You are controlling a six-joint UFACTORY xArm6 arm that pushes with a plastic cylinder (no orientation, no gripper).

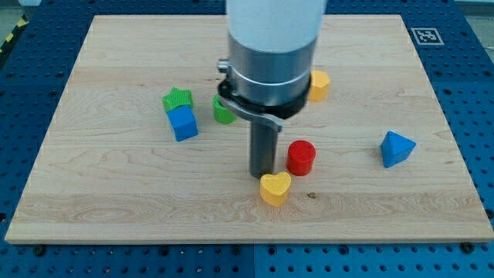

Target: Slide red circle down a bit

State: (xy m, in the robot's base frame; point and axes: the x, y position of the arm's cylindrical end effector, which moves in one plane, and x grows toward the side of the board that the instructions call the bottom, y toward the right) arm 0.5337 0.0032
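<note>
A: How will the small red plastic circle block [301, 157] handle on the pale wooden board [116, 193]?

B: Light, stiff, and likely easy to slide; push its twelve o'clock edge.

A: Where is it?

B: At three o'clock from my tip [263, 174], just beside it; the yellow heart-shaped block [275, 188] sits at its seven o'clock.

A: Any claw?

B: None, only a dark rod.

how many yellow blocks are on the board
2: a yellow heart just below my tip, and a yellow block at the arm's right, partly hidden. The arm may hide more.
</note>
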